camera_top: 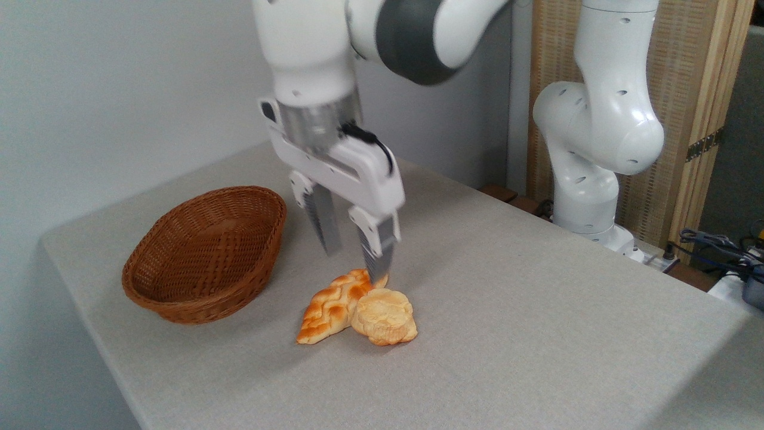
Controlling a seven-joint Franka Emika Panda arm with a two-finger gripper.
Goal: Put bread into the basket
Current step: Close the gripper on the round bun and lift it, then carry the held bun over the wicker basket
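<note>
the gripper (354,263) hangs with jaws apart just behind the bun (385,316), which lies on the table (537,310) against a braided loaf (331,304). it should centre over the bun alone, then carry it left to the empty basket (206,251).

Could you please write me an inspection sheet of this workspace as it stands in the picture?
Surface: grey table, bare apart from the items below.
Job's things: bread lies on the table, touching the braided loaf; basket stands empty to their left.
Clutter: nothing seen.
Grippers: gripper open, fingers pointing down, just above the loaf's far end, holding nothing.
Cables: black cable on the gripper body; bundle of cables off the table's right edge.
Surroundings: pale wall; wooden screen behind the arm's base.
</note>
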